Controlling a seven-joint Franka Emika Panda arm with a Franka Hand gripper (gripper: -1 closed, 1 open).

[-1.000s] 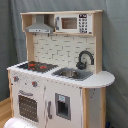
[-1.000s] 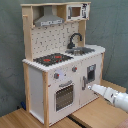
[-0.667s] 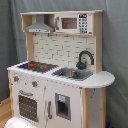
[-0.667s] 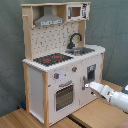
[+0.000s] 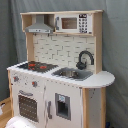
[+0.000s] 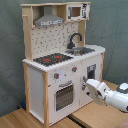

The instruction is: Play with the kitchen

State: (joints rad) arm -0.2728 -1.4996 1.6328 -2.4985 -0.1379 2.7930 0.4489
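In the first exterior view, the kitchen [image 5: 60, 70] fills the frame from top to bottom. The hob [image 5: 36, 65] lies at centre left, the sink [image 5: 72, 74] and black faucet [image 5: 84, 59] at centre right, and the grey hood [image 5: 40, 25] at upper left. It looks like a rigid, bulky board-built toy, too heavy to lift, so the small moving parts are the places to take hold: the oven door handle [image 5: 26, 93], the knobs [image 5: 34, 84] and the cupboard door [image 5: 62, 106]. A white blur at the bottom left edge is probably the arm.

In the second exterior view, the kitchen [image 6: 60, 60] stands on a wooden worktop [image 6: 95, 116]. The pincer [image 6: 92, 88] reaches in from the lower right, just beside the cupboard door [image 6: 91, 75]; whether it touches, or is open or closed, I cannot tell. The knobs [image 6: 74, 69] should turn stiffly; handles are thin and easily strained.
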